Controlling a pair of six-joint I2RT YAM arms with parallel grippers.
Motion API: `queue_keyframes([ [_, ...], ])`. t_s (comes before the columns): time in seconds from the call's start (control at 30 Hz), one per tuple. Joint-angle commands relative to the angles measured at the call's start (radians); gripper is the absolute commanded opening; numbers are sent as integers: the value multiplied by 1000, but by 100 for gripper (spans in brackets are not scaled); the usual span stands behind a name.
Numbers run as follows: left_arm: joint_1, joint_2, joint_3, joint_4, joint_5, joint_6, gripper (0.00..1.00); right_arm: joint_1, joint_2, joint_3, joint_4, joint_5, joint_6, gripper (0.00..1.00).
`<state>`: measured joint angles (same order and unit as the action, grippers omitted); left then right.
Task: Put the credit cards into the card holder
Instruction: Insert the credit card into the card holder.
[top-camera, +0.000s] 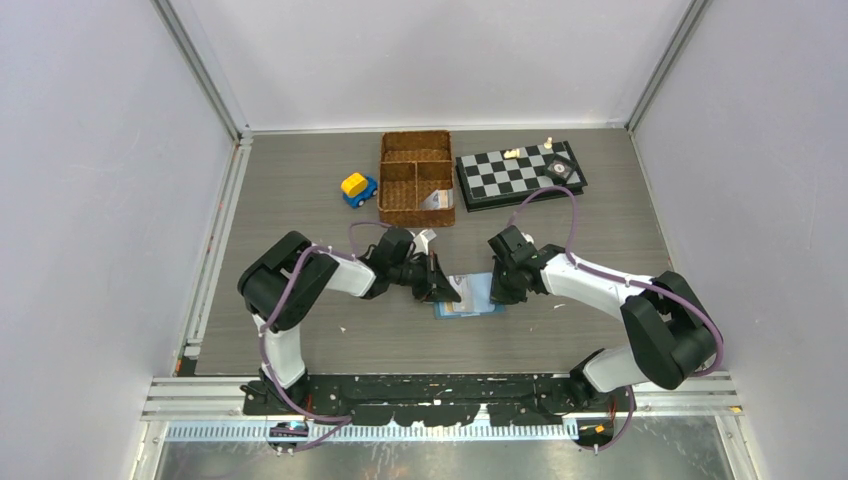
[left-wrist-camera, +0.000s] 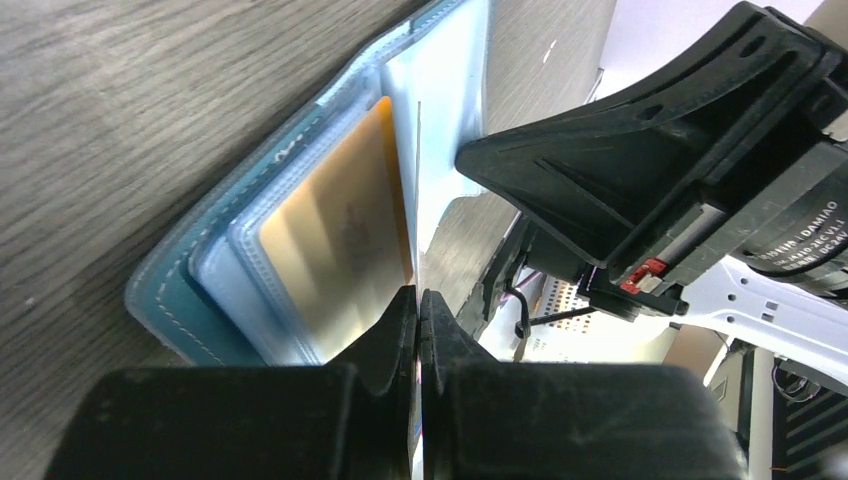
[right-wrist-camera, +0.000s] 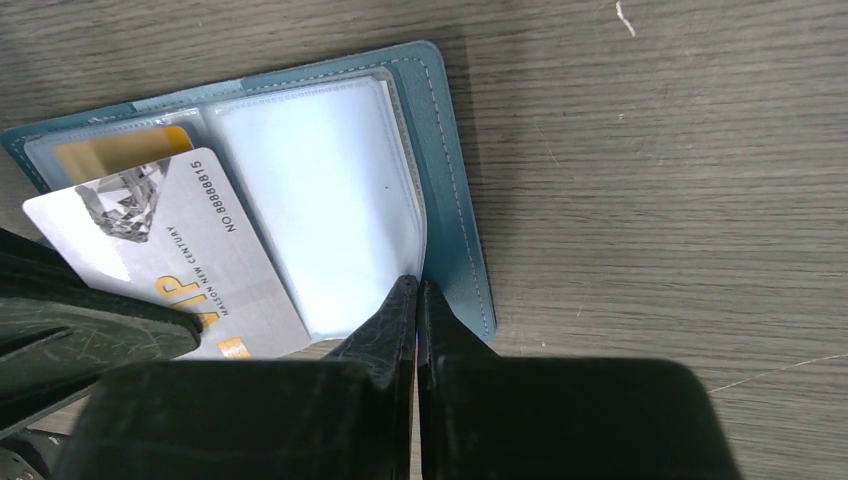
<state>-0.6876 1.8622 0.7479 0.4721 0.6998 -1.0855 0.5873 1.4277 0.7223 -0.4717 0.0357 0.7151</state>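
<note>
One orange-gold card (left-wrist-camera: 340, 250) is pocketed; a silver card (right-wrist-camera: 170, 240), uninserted, is pinched by the left tool (left-wrist-camera: 418, 296), the card holder (right-wrist-camera: 455, 200) by the right tool (right-wrist-camera: 417, 286).

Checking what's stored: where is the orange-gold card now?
The orange-gold card sits in a clear pocket of the open card holder, in the left wrist view just up-left of the left gripper.
</note>
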Motion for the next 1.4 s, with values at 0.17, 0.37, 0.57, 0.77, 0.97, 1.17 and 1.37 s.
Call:
queue_keyframes([
  [0.17, -9, 25, 30, 40, -6, 7, 0, 1, 17, 25, -29, 58, 6, 2],
  [0.37, -9, 37, 31, 40, -13, 6, 0, 1, 17, 25, -31, 60, 5, 2],
  [0.57, -9, 50, 36, 36, -23, 8, 0, 2, 12, 26, -38, 66, 5, 2],
  [0.77, -9, 56, 37, 27, -42, 13, 0, 2, 7, 25, -43, 70, 6, 2],
  [0.97, -9, 64, 36, 20, -48, 22, 0, 2, 1, 22, -48, 73, 7, 2],
  [1.17, -9, 70, 37, 13, -60, 35, 0, 2, -4, 20, -51, 75, 8, 2],
  [1.37, -9, 84, 39, 25, -53, 29, 0, 2, -11, 19, -54, 75, 9, 1],
])
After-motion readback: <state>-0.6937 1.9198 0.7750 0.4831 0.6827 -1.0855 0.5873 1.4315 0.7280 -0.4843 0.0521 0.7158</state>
